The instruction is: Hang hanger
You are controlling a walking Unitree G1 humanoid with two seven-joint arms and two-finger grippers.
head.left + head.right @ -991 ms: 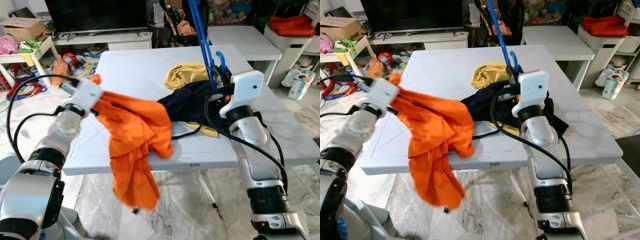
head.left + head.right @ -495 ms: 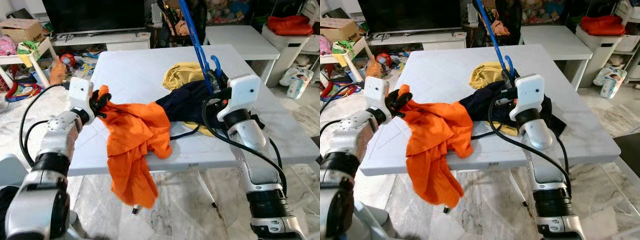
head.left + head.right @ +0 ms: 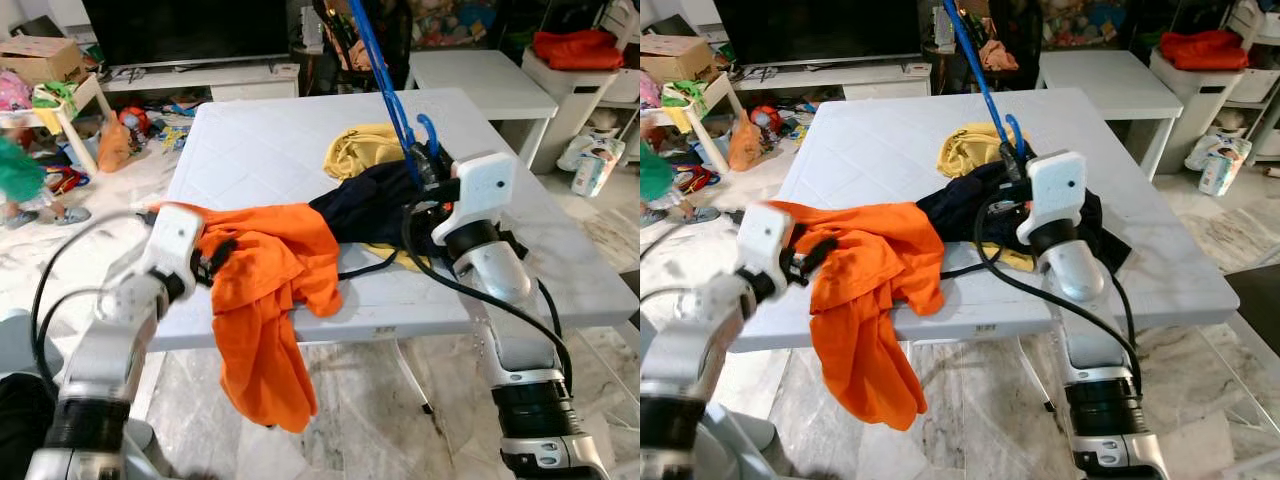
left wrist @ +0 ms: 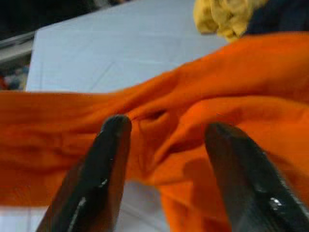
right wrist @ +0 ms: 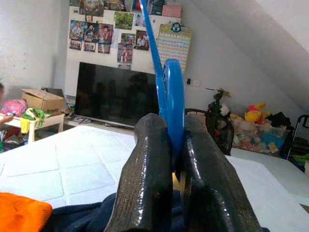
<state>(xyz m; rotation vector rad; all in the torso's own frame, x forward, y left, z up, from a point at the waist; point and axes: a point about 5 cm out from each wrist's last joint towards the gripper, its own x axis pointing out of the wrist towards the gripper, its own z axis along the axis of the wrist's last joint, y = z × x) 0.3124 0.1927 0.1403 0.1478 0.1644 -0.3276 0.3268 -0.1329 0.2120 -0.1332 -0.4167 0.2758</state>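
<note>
Two grippers share the work: your right gripper (image 5: pixel 170 159) is clenched on the blue hanger (image 3: pixel 388 85), kept upright at 2 o'clock on the tabletop (image 3: pixel 260 150), while your left gripper (image 4: pixel 164 145), fingers spread, reaches the orange garment (image 3: pixel 265 270) at 8 o'clock, probably to dress it.

Silver arms, white wrist housings, black cables, black fingers (image 4: pixel 106 164)

Left arm reaches forward and inward, forearm raised; left gripper (image 4: pixel 164 140) with its two black fingers (image 4: pixel 104 164) spread apart. Right arm bent at the elbow, forearm rising; right gripper (image 5: pixel 175 145) points upward, fingers (image 5: pixel 149 164) closed together in a tight clamp.
</note>
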